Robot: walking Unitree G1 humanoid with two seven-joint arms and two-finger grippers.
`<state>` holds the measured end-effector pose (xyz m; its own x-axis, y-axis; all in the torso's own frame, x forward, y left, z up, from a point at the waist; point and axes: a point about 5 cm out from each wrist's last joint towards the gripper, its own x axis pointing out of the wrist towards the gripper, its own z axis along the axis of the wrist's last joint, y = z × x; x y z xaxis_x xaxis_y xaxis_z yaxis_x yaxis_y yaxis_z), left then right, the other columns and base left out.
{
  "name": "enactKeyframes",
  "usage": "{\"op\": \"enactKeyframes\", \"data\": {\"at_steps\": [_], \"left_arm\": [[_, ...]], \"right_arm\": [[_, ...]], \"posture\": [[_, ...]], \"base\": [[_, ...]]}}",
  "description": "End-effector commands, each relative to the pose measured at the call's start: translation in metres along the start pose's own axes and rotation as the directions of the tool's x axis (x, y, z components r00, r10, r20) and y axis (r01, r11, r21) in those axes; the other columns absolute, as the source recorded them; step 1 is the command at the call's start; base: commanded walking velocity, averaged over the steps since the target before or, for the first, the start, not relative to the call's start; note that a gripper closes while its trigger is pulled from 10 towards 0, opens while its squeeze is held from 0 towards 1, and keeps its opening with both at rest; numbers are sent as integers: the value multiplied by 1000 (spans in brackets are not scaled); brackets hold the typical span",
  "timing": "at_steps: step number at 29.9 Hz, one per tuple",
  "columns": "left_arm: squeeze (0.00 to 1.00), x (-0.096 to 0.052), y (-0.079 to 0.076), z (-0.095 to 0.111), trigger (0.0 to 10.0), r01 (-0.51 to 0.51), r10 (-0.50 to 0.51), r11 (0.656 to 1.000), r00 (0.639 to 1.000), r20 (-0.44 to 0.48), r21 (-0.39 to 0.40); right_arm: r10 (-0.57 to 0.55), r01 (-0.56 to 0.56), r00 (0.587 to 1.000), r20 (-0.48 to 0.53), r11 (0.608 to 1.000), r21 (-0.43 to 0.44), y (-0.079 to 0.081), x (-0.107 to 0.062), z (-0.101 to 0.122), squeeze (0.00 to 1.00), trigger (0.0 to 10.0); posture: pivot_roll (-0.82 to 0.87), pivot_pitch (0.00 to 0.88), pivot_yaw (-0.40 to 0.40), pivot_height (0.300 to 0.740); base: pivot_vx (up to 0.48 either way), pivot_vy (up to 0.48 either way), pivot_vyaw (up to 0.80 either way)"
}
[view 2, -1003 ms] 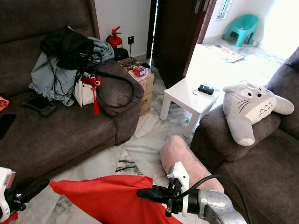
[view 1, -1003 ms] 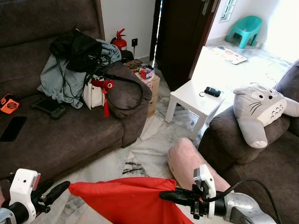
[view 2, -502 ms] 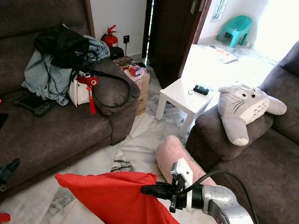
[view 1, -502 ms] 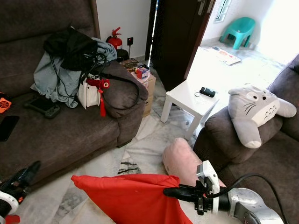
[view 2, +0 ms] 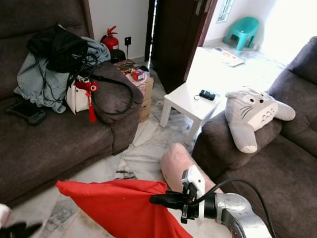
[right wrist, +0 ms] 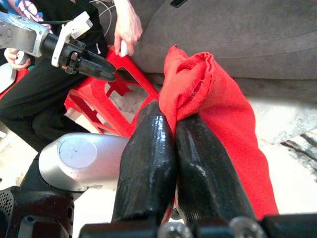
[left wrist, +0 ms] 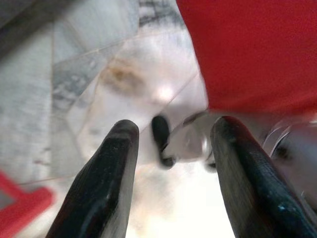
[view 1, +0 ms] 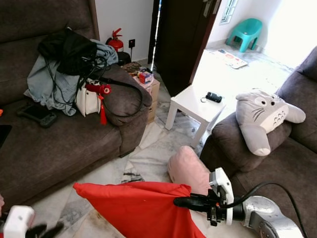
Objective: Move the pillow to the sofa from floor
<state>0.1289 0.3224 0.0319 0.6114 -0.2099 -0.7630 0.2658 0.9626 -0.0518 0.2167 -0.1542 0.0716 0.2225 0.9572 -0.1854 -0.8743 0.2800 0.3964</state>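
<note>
One red pillow (view 1: 133, 208) | right gripper (view 1: 181, 202) jaws clamped on it | left gripper (left wrist: 173, 148) jaws apart | no writing legible

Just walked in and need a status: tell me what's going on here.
The robot's right hand is shut on a corner of a red pillow, holding it low over the marble floor between two brown sofas. The left hand is open, near the floor. A pink pillow lies beside the right-side sofa. The left-side sofa holds clothes and bags.
</note>
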Motion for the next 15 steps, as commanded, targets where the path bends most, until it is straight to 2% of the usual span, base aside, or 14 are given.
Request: {"op": "enactKeyframes", "data": {"at_steps": [1, 3, 4, 6, 7, 8, 9, 10, 11, 12, 15], "left_arm": [[0, -4, 5, -10, 10000, 3, 12, 990, 995, -101, 142], [0, -11, 15, -18, 10000, -10, 63, 960, 981, -183, 278], [0, -11, 15, -18, 10000, -10, 63, 960, 981, -183, 278], [0, -18, 29, -18, 10000, -45, 154, 907, 961, -231, 419], [0, -22, 37, -13, 10000, -89, 211, 880, 953, -217, 466], [0, -27, 52, -1, 10000, -196, 316, 832, 936, -153, 520], [0, -29, 55, 3, 10000, -221, 339, 819, 931, -136, 529], [0, -31, 61, 13, 10000, -282, 383, 781, 921, -70, 557], [0, -32, 64, 18, 10000, -319, 403, 768, 914, -32, 555], [0, -32, 66, 24, 10000, -354, 416, 761, 909, 11, 544], [0, -32, 60, 31, 10000, -344, 370, 765, 927, 66, 544]], "right_arm": [[37, -30, 996, 78, 996, -86, 1, -3, 24, 0, 0], [39, -32, 996, 76, 996, -84, 2, -3, 23, 0, 0], [39, -32, 996, 76, 996, -84, 2, -3, 23, 0, 0], [39, -33, 996, 76, 996, -82, 2, -3, 23, 0, 0], [40, -33, 996, 76, 996, -81, 2, -3, 23, 0, 0], [42, -36, 996, 76, 996, -80, 2, -3, 23, 0, 0], [43, -36, 996, 76, 996, -79, 2, -3, 23, 0, 0], [46, -40, 996, 76, 996, -78, 2, -3, 23, 0, 0], [48, -42, 996, 75, 996, -78, 2, -3, 23, 0, 0], [54, -48, 996, 70, 996, -77, 2, -3, 22, 0, 0], [81, -78, 996, 40, 993, -85, 4, -5, 22, 0, 0]], "posture": [[297, 44, -160, 740], [295, 47, -158, 740], [295, 47, -158, 740], [296, 48, -159, 740], [299, 51, -160, 740], [302, 52, -161, 740], [302, 52, -161, 740], [305, 53, -161, 740], [303, 54, -161, 740], [303, 54, -161, 740], [299, 53, -160, 740]], "base": [[0, 0, 0], [0, 0, 0], [0, 0, 0], [0, 0, 0], [0, 0, 0], [0, 0, 0], [0, 0, 0], [0, 0, 0], [0, 0, 0], [0, 0, 0], [0, 0, 0]]}}
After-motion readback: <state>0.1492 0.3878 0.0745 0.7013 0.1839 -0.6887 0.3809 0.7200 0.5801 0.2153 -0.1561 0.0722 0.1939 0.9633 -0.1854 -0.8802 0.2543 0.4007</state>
